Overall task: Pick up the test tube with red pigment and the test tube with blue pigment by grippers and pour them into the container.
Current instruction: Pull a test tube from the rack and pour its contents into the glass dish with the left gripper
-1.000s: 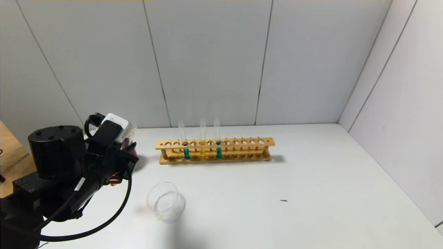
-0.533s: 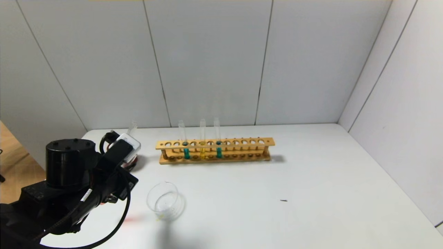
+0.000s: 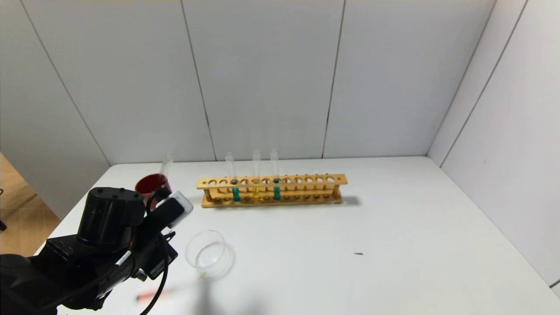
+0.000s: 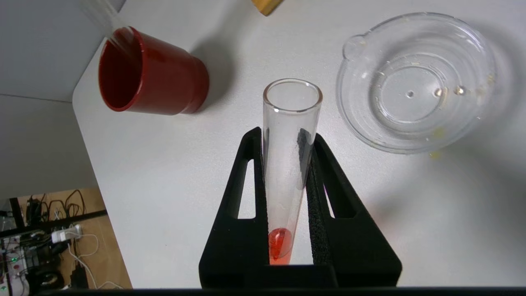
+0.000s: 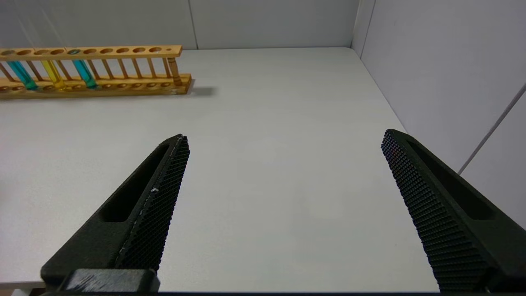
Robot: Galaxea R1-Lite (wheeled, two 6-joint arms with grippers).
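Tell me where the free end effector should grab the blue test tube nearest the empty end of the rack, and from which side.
Grip the blue test tube on its bare glass above the wooden rack, coming from the front and lifting straight up. It stands upright in its hole, the yellow tube sits close beside it, and the right end effector is open and faces the rack across clear table.
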